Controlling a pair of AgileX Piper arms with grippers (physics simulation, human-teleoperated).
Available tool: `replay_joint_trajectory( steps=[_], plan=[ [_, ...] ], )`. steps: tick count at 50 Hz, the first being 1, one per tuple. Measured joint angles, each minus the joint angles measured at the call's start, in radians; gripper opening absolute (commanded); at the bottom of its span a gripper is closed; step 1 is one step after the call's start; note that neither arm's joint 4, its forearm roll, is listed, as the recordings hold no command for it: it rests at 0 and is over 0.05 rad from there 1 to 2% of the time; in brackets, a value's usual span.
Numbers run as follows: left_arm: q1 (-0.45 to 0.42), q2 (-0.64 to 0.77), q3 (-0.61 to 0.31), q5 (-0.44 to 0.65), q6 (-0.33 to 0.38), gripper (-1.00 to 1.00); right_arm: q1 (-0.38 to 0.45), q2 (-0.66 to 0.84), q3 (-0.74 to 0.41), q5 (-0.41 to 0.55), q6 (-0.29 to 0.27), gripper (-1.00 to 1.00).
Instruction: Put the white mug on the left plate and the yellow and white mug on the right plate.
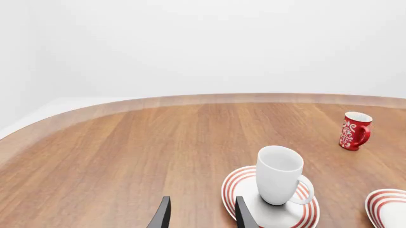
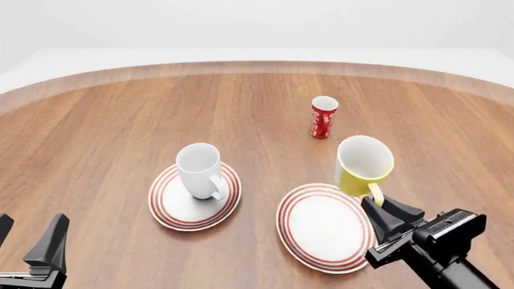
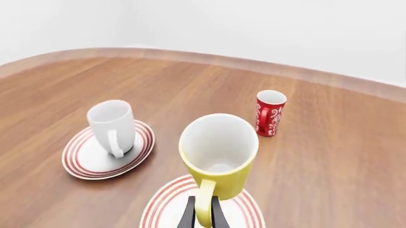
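Left wrist view — right plate [image 1: 388, 209] cut by frame edge, only a sliver shows; left plate [image 1: 269, 202] clipped at bottom. Right wrist view — right gripper [image 3: 202, 213] fingertips visible on either side of yellow and white mug [image 3: 217, 156] handle.

The counter [image 2: 120, 114] looks like warm brown wood with visible plank grain and a smooth, faintly satin finish, paler along its rounded edge. The white mug [image 2: 199, 170] and both ringed plates, the left plate [image 2: 165, 208] and the right plate [image 2: 317, 226], read as smooth glazed ceramic. The yellow and white mug [image 2: 364, 165] has the same glossy look. The red cup [image 2: 324, 117] looks glazed too. The right tool [image 3: 202, 211] is dark and matt, like plastic.
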Motion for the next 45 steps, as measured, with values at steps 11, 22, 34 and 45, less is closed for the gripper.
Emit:
replay_joint_trajectory(
  steps=[11,22,34,45],
  plan=[
    [0.0,0.0,0.0,0.0,0.0,1.0,0.01,-0.197,0.023,0.189,0.002,-1.0],
    [0.0,0.0,0.0,0.0,0.0,1.0,0.028,-0.321,0.031,0.323,0.01,-1.0],
    [0.0,0.0,0.0,0.0,0.0,1.0,0.052,-0.354,0.031,0.383,0.023,-1.0],
    [0.0,0.0,0.0,0.0,0.0,1.0,0.068,-0.308,0.031,0.364,0.026,-1.0]
  ],
)
